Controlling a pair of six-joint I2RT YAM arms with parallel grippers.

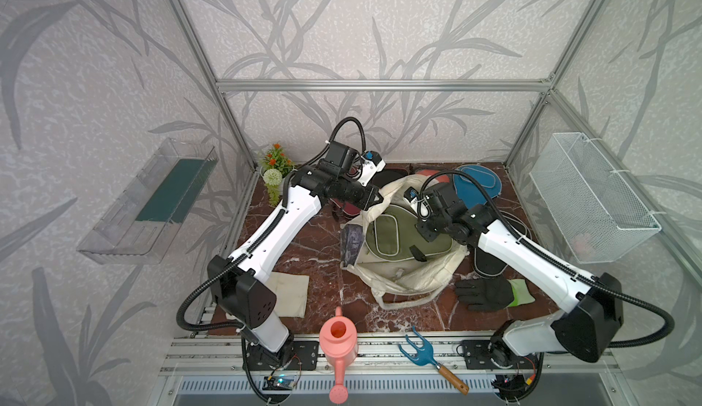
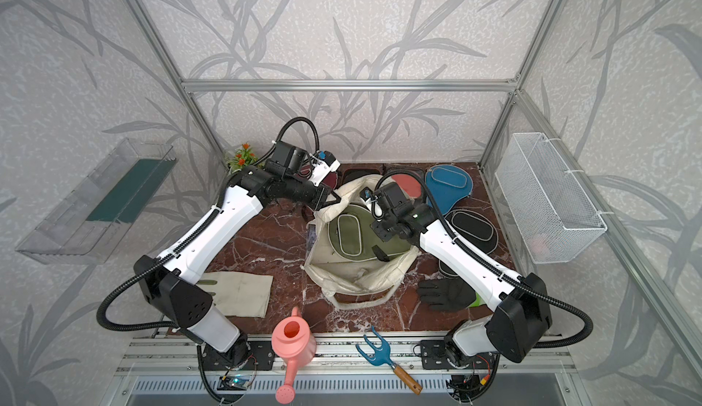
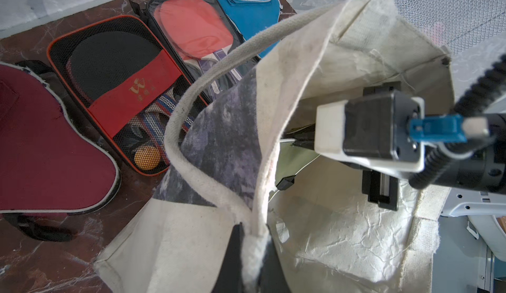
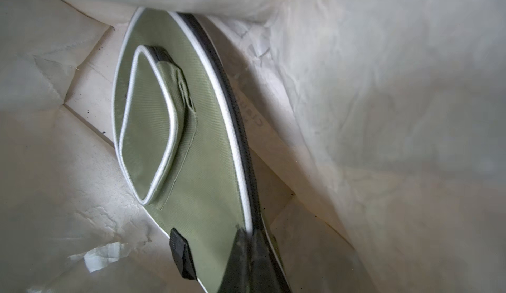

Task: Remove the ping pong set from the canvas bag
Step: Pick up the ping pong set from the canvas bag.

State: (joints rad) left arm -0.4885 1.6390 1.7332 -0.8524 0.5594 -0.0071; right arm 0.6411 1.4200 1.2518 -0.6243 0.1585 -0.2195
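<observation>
The white-piped olive paddle case (image 1: 395,233) lies flat inside the open cream canvas bag (image 1: 410,282), the blue case (image 1: 476,185) outside it.

olive case (image 1: 402,237), cream canvas bag (image 1: 410,278)

2 arms, both alike. L arm (image 1: 281,229) & R arm (image 1: 524,256): long white shells w/ tiny round holes, black joints at each bend. Big black shoulder caps (image 1: 258,301) w/ little dots. Bumpy black hoses (image 3: 482,86) run from shoulders to wrists. Each wrist has a cam in a white box (image 3: 328,130) w/ a blue plug (image 3: 435,131). Small green light (image 1: 473,216) on R arm. L pincer (image 3: 253,239) & R pincer (image 4: 250,232): black, pointy tips. Black foot plates (image 1: 305,353), small board (image 1: 279,381) w/ thin wires.
</observation>
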